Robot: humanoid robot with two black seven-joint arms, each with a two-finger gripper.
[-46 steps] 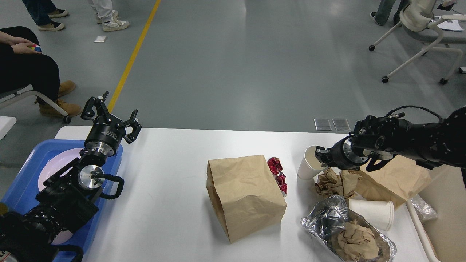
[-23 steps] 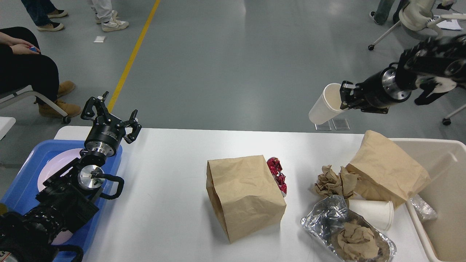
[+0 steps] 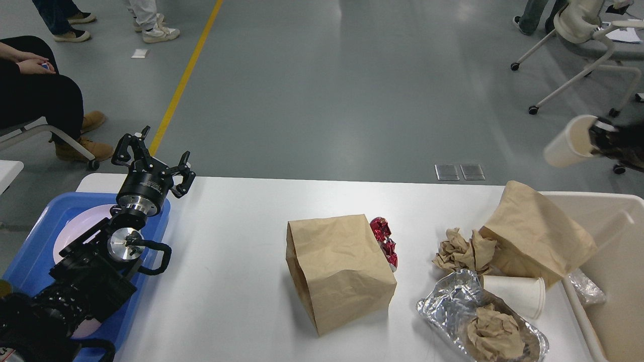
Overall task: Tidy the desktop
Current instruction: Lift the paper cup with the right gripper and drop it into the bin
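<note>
The white desktop [image 3: 231, 241] carries a brown paper bag [image 3: 337, 271] lying at its middle, with red foil wrappers [image 3: 385, 241] behind it. My right gripper [image 3: 598, 134], blurred at the far right edge, is shut on the rim of a white paper cup [image 3: 568, 142] held in the air above the beige bin [image 3: 621, 251]. My left gripper [image 3: 151, 156] stands open and holds nothing, above the far corner of the blue tray [image 3: 30, 251].
Crumpled brown paper [image 3: 460, 251], a second paper bag [image 3: 538, 236] leaning on the bin, a lying white cup [image 3: 515, 294] and a foil tray [image 3: 443, 301] with crumpled paper crowd the right side. A pink plate [image 3: 75, 226] lies in the blue tray. Chairs and people stand beyond the table.
My right gripper lifted the white cup off the table beside the crumpled paper and carried it up and to the right, over the bin. The left arm has not moved.
</note>
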